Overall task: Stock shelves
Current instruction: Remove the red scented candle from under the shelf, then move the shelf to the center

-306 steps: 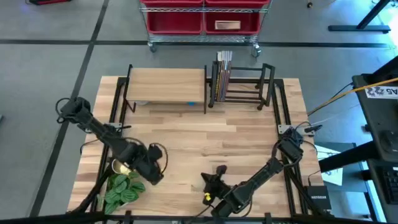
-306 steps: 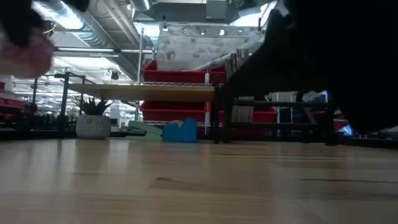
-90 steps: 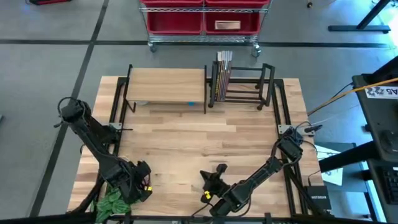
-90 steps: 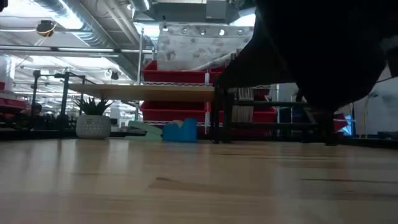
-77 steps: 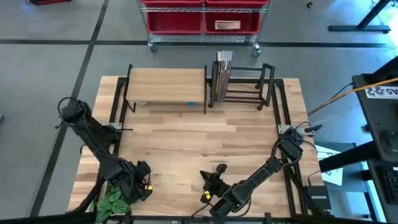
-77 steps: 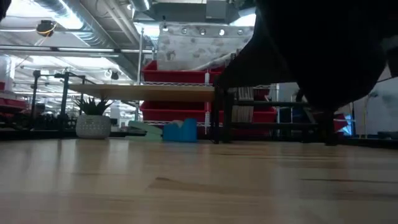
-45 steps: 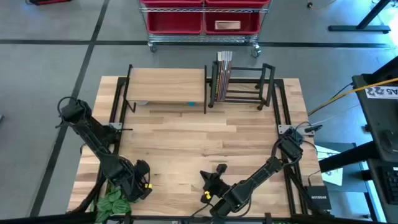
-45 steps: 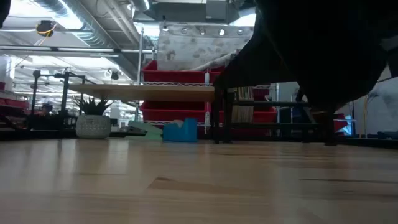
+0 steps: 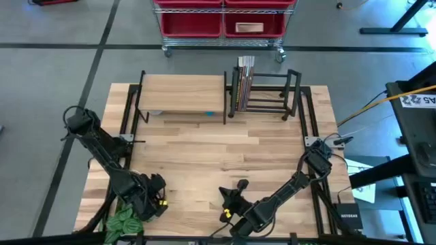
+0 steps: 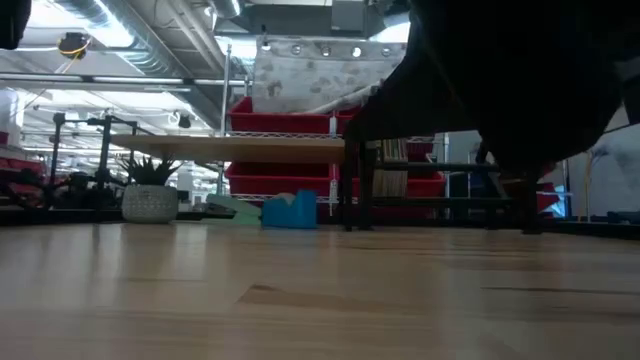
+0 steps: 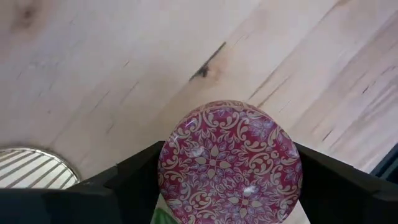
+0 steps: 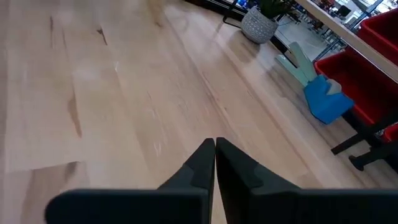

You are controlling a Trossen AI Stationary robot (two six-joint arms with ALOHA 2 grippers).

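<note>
Low view: right arm (image 10: 520,80) hides book rack (image 10: 440,190).

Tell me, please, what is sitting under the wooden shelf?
Under the wooden shelf, the low view shows a small plant in a white pot, a pale green item and a blue item. What lies behind them is hidden, and from above the top covers nearly everything.

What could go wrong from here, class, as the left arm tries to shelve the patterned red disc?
The left tool grips the patterned red disc only at its edges, so it might slip. The leafy plant lies right beside that tool and could get snagged. The wood-topped shelf stands across the table, a long carry.
</note>
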